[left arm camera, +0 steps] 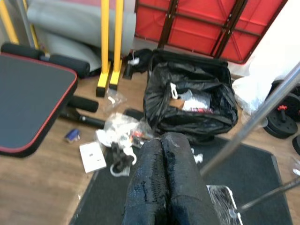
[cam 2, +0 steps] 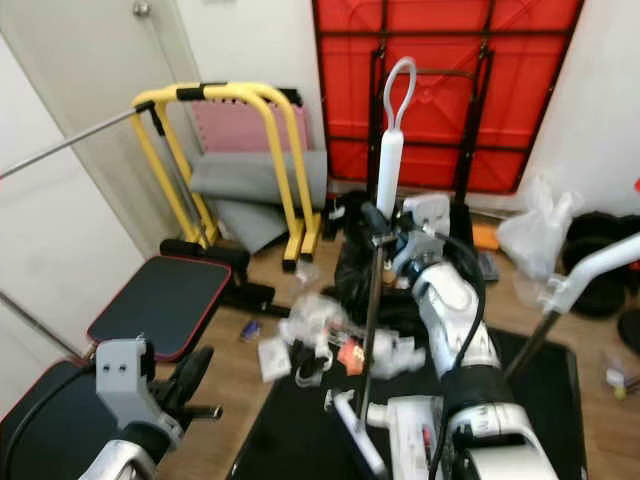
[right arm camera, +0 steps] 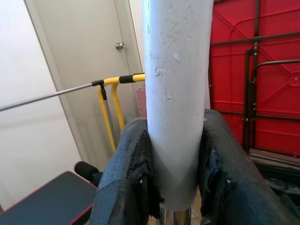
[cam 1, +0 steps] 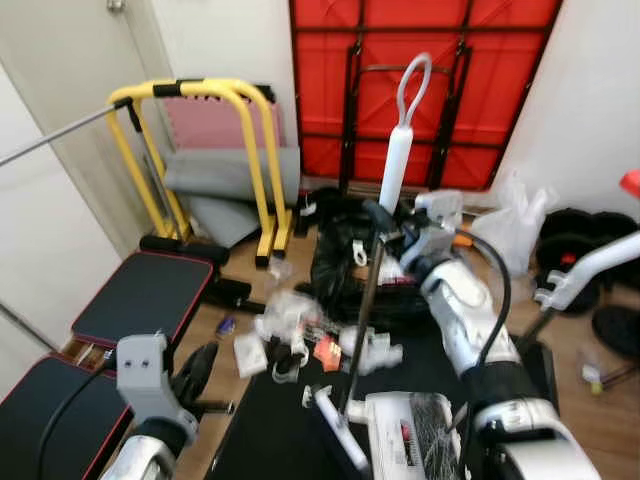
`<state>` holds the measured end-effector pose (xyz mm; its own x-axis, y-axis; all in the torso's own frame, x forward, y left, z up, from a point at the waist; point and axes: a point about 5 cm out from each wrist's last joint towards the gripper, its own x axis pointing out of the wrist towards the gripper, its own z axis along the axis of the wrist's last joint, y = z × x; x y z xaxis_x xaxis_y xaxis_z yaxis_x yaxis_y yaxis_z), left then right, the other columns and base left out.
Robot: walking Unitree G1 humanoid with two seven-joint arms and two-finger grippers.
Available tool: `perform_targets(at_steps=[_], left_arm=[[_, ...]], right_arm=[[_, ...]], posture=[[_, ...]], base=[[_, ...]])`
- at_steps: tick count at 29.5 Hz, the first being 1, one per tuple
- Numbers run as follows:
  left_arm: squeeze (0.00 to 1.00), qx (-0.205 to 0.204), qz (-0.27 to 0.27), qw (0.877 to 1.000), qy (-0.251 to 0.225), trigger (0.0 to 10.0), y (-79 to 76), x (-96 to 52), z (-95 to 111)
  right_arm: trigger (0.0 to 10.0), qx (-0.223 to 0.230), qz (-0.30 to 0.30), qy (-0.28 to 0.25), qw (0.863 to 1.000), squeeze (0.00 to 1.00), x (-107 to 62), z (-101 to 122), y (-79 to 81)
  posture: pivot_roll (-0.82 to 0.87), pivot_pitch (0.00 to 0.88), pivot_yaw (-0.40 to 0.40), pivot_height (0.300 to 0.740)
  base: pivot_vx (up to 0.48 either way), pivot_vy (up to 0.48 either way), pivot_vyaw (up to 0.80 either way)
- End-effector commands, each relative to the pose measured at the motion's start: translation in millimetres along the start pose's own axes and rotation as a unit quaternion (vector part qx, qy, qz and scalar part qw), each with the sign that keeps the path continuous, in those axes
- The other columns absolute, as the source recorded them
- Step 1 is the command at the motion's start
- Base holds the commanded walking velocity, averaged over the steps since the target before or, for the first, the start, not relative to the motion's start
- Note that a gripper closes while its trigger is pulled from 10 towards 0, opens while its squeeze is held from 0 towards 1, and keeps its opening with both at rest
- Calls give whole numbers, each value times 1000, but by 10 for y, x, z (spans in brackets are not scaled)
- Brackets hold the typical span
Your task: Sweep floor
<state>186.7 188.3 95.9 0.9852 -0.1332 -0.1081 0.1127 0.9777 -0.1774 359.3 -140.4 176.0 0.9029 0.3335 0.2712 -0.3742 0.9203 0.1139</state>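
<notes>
My right gripper (cam 1: 388, 226) is shut on a broom's white handle (cam 1: 397, 165), which ends in a loop at the top; its metal shaft (cam 1: 362, 320) runs down toward the floor. In the right wrist view both fingers (right arm camera: 126, 178) clamp the handle (right arm camera: 176, 93). Scraps of paper and plastic litter (cam 1: 290, 330) lie on the wood floor at the edge of a black mat (cam 1: 280, 425). Behind them stands an open black bin bag (left arm camera: 192, 101). My left gripper (left arm camera: 162, 138) hangs low at the left, shut and holding nothing, above the mat's edge.
A black weight bench (cam 1: 150, 295) and a yellow frame (cam 1: 240, 150) stand at the left. A red folded table (cam 1: 420, 80) leans on the back wall. A white plastic bag (cam 1: 515, 225) and weight plates (cam 1: 590, 240) sit at the right.
</notes>
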Motion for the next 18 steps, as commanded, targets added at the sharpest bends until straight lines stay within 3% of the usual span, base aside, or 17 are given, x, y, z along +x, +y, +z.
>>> perform_targets(at_steps=[1,5,11,18], left_arm=[[0,3,3,1000,6,10000,0,-27,1],[0,0,6,1000,12,10000,-13,-93,-5],[0,2,14,999,35,10000,-17,-333,11],[0,3,20,999,46,10000,-14,-440,19]], right_arm=[[10000,0,1,-46,999,0,77,178,-2],[10000,2,-18,-59,998,0,140,244,-77],[10000,4,-91,-90,992,0,243,411,-292],[10000,19,-147,-117,982,0,242,479,-422]], posture=[[-35,169,5,740],[-27,197,10,740],[15,276,19,740],[26,307,20,740]], base=[[0,0,0],[0,0,0],[0,0,0],[0,0,0]])
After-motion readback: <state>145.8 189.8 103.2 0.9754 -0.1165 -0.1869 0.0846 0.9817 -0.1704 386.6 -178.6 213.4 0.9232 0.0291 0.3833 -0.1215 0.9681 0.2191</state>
